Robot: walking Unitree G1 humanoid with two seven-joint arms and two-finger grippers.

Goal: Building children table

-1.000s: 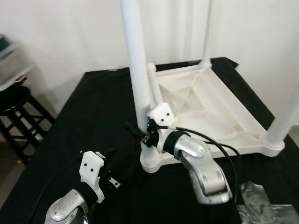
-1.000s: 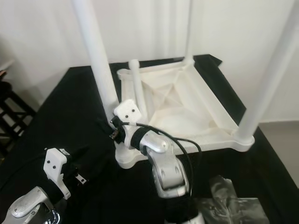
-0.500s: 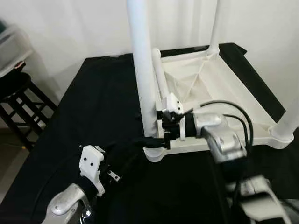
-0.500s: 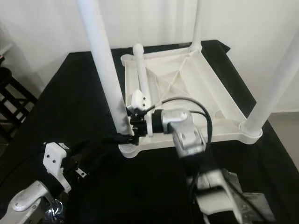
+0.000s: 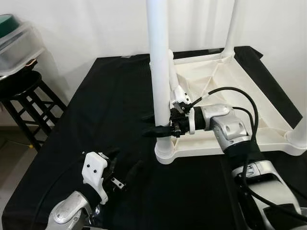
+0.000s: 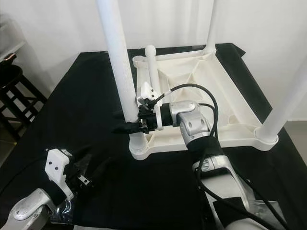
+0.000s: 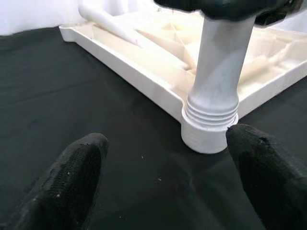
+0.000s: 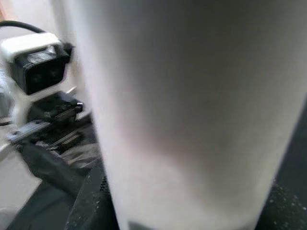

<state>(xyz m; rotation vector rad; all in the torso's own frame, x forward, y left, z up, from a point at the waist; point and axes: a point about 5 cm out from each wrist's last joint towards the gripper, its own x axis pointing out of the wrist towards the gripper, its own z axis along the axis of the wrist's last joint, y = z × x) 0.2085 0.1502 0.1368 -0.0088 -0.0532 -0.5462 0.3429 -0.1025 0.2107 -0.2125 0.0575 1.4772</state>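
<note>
My right claw (image 5: 160,130) pinches the near table leg (image 5: 160,72) above its threaded socket (image 7: 209,130); next I'd twist it tight, left claw (image 5: 125,172) spread idle.

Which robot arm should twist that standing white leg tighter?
Probably the right. Its tool is already clamped around the near leg just above its corner socket, while the left tool hangs open over the black cloth, touching nothing.

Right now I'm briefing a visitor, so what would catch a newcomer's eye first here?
The upside-down white plastic children's table on the black cloth, legs pointing up. At its near corner, the right gripper has its jaws around the tall white leg just above the socket. The left gripper hovers open, low over the cloth nearby.
</note>
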